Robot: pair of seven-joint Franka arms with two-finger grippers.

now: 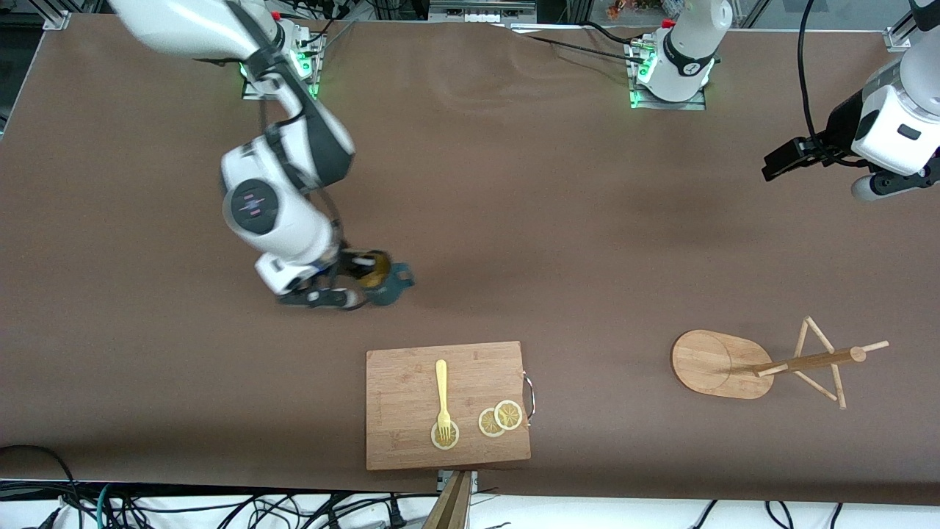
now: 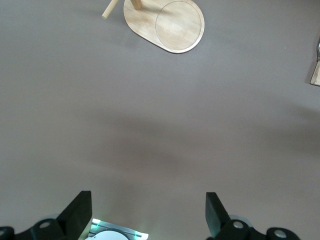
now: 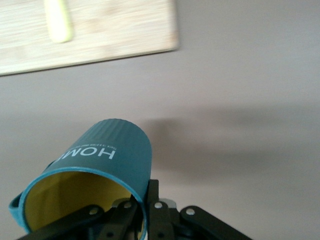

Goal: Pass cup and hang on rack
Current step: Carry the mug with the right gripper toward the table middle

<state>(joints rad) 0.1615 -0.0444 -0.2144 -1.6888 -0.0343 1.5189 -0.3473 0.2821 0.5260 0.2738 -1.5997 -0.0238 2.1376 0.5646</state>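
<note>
Nearest the camera, the rectangular wooden cutting board [image 1: 448, 404] is passed by as the small teal mug [image 1: 383, 279] is pinched by its rim in the right gripper [image 1: 345, 283], so slipping is risked before the wide-open, waiting left gripper [image 2: 147, 215] and bamboo rack [image 1: 764, 364].

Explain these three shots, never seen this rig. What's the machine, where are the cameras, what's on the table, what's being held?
Two robot arms are bolted along one edge of a brown table. The wide picture looks down from a high camera facing them; the other two come from cameras on each arm's wrist.

The right gripper is shut on the rim of the cup, a teal mug with a yellow inside, one finger inside and one outside. The mug looks tipped, its bottom toward the cutting board.

The left gripper is open and empty, waiting at its own end of the table.

The cutting board carries a yellow fork and three lemon slices. The rack, a bamboo mug tree, stands toward the left arm's end.
</note>
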